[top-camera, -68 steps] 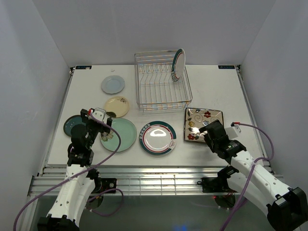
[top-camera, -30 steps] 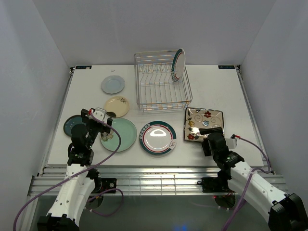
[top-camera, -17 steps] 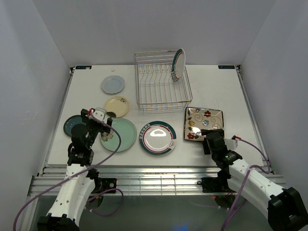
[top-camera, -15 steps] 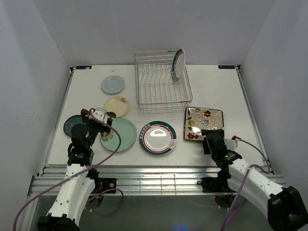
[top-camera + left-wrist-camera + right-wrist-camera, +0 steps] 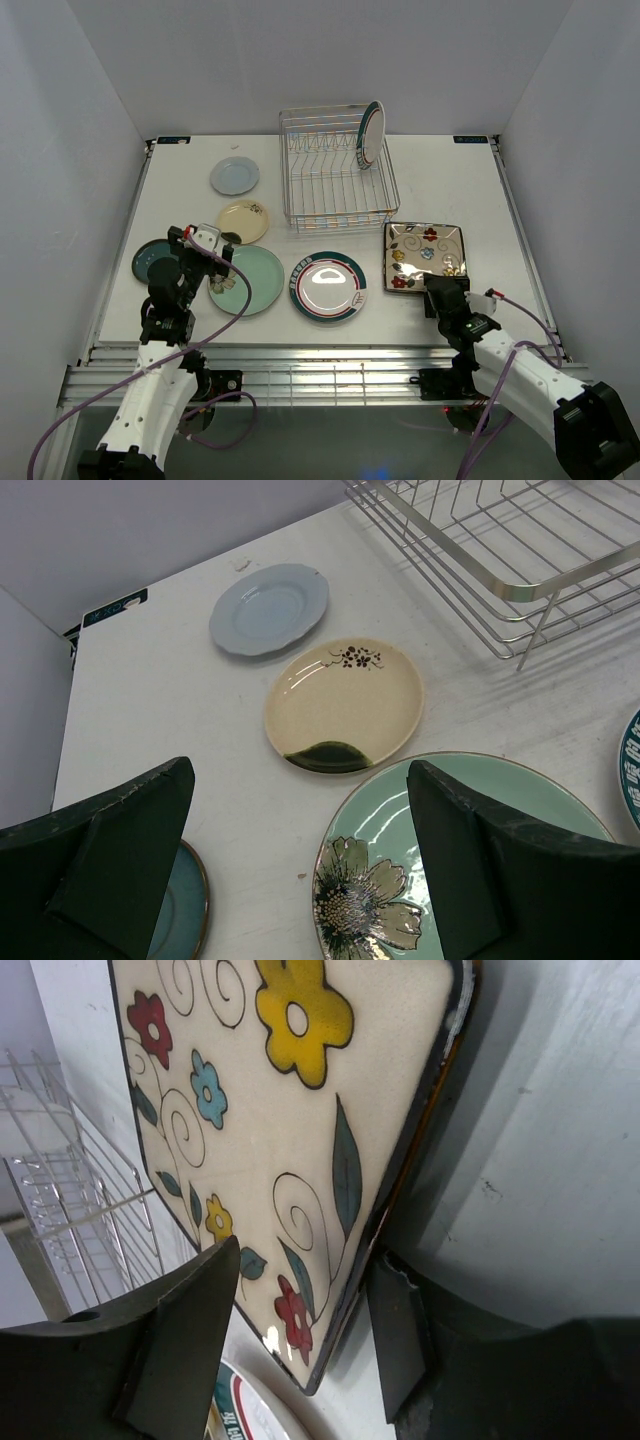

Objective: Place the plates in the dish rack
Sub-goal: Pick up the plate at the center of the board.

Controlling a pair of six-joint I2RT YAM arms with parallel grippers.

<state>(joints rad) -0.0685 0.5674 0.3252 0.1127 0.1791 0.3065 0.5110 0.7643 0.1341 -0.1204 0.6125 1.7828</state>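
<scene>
My right gripper [image 5: 437, 291] is open at the near edge of the square floral plate [image 5: 425, 250]. In the right wrist view its fingers [image 5: 185, 1335] straddle that plate's edge [image 5: 300, 1160]. My left gripper [image 5: 215, 265] is open and empty above the pale green plate [image 5: 255, 282], which the left wrist view [image 5: 400, 860] shows below it. One teal-red-rimmed plate [image 5: 371, 133] stands upright at the right end of the dish rack [image 5: 330, 175]. The other [image 5: 328, 286] lies flat in front of the rack.
The small blue-grey plate [image 5: 234, 176], the cream plate [image 5: 243, 221] and the dark teal plate [image 5: 148, 260] lie flat left of the rack. White walls enclose the table on three sides. The metal rail [image 5: 320, 355] runs along the near edge.
My right gripper has turned and come down at the square plate's near edge. The left arm and the other plates have not moved.
</scene>
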